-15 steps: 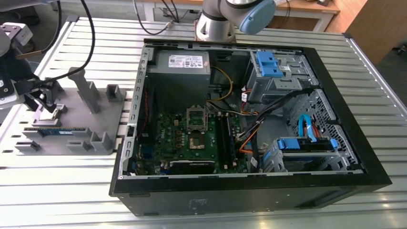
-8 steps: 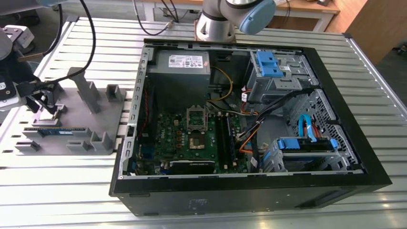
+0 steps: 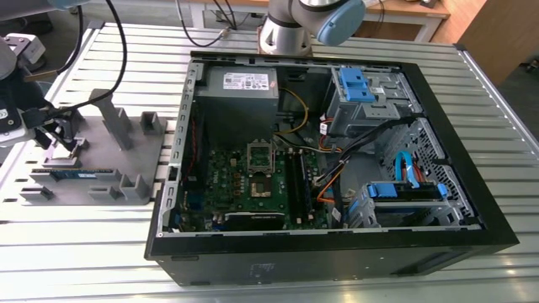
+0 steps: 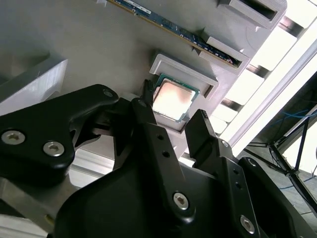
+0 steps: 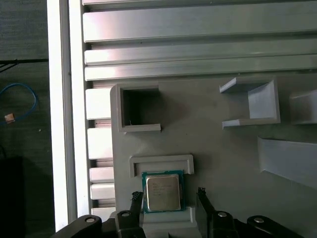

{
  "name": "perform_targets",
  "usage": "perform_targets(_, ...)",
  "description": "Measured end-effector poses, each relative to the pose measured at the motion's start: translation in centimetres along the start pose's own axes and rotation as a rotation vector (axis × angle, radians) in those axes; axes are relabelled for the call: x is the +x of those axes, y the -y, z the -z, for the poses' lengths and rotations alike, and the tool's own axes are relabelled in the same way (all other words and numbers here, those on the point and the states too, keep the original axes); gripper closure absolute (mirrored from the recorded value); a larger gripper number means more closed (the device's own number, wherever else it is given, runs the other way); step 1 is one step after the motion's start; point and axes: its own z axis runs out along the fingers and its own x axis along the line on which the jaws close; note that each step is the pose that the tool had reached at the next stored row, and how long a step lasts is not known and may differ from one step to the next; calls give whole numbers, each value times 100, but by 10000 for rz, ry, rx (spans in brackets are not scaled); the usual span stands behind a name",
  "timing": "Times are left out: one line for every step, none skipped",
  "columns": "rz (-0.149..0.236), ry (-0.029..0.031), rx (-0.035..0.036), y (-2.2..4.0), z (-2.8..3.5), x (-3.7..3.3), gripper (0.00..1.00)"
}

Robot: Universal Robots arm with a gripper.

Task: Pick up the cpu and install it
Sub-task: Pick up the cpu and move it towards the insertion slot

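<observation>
Gripper (image 5: 168,194), jaws part open and empty, straddles the cpu (image 5: 162,192), which a pocket in the grey fixture (image 5: 223,163) on the exterior view's left holds square for grasping.

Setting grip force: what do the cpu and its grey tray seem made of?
The cpu: metal top, silver-grey and glinting, with a thin green board-like rim. The grey tray: probably plastic, matte; its surface is dull and uniform, with blocky raised walls.

cpu (image 5: 162,192): faint print on its top, couldn't make out a single word
power supply sticker (image 3: 246,80): white, tiny print, unreadable too tbh
</observation>
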Motion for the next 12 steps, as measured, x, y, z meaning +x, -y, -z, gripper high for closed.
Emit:
perform_targets(1,0,0,0,0,0,46)
perform_targets(1,1,0,0,0,0,46)
perform_targets(5,2,-1,0,-4,0,46)
perform_targets(23,3,-2,0,-10,-1,46)
perform_targets(58,1,-2,0,-16,-1,46)
perform_targets(91,-3,0,1,-23,0,46)
perform_targets(117,-3,-1,1,-33,0,46)
perform_targets(137,-4,-1,1,-43,0,46)
perform_targets(153,-5,-1,0,-52,1,46)
perform_targets(168,-6,0,-1,-61,2,46)
perform_targets(181,-5,-1,-2,-71,4,46)
perform_targets(190,-6,-1,-5,-78,6,46)
